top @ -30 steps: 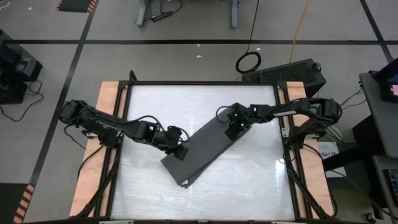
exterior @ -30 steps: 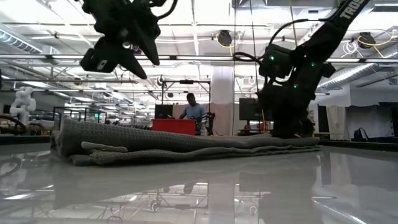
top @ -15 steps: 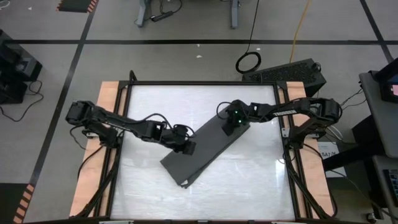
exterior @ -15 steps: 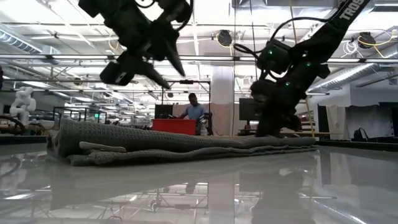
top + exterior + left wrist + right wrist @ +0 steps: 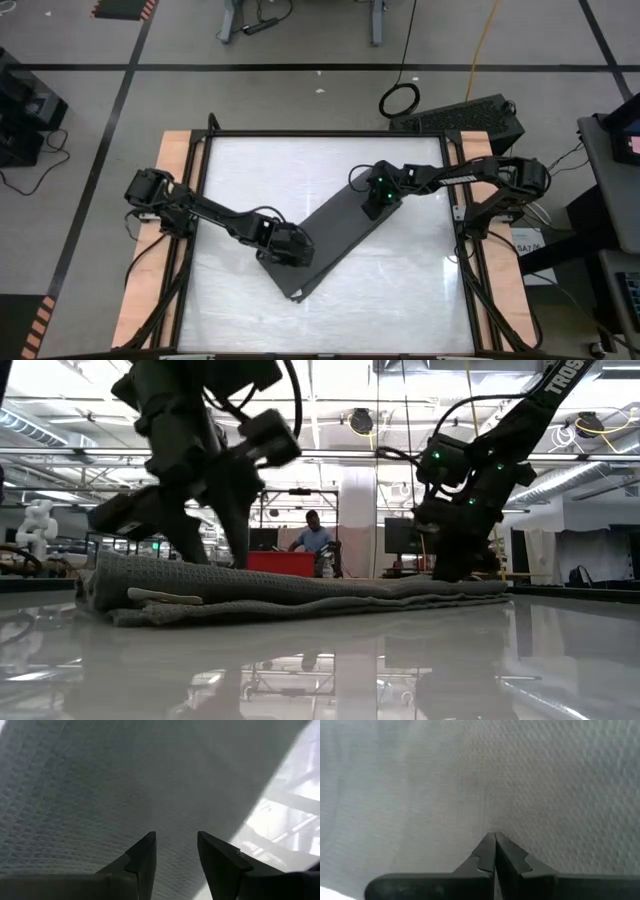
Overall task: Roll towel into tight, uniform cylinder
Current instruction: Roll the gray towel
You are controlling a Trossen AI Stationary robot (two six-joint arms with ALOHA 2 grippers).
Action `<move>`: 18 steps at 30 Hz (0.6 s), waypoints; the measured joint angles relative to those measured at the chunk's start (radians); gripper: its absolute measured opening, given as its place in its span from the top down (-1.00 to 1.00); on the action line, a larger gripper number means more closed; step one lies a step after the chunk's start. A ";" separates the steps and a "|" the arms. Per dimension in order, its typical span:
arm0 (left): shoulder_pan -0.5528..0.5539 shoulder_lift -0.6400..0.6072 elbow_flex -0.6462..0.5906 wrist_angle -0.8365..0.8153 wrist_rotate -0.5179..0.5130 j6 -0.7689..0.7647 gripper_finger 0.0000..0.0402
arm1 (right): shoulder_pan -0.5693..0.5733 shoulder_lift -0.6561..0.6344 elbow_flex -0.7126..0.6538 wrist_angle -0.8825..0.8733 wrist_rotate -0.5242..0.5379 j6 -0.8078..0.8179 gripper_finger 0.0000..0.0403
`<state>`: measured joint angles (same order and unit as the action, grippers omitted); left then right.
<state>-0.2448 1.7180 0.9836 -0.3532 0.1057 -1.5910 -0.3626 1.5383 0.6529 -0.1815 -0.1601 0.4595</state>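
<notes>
Counter (image 5: 400,290): carries the towel (image 5: 335,235), folded flat into a long diagonal strip, unrolled.
Towel: lies directly under both sets of jaws.
Left jaws (image 5: 176,851): part-open, empty; now lowered over the towel's near end, down from higher above it a second ago. Expect the first tuck here.
Right jaws (image 5: 494,851): closed, tips pinning the far end, unmoved.
</notes>
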 joint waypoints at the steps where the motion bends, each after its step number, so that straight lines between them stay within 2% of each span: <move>1: -0.004 0.008 0.000 0.003 0.001 0.000 0.26 | 0.001 0.000 0.000 -0.027 -0.005 0.000 1.00; 7: -0.008 0.067 0.000 0.005 0.004 0.056 0.26 | 0.037 -0.005 -0.013 -0.121 -0.003 0.016 1.00; 14: 0.022 0.097 -0.021 0.011 0.050 0.167 0.26 | 0.151 -0.004 -0.019 -0.132 -0.023 0.175 1.00; 18: 0.051 0.080 -0.025 -0.027 0.149 0.282 0.26 | 0.214 -0.003 -0.019 -0.133 -0.029 0.240 1.00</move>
<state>-0.1938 1.7980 0.9588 -0.3798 0.2550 -1.3086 -0.1488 1.5349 0.6334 -0.3147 -0.1893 0.6998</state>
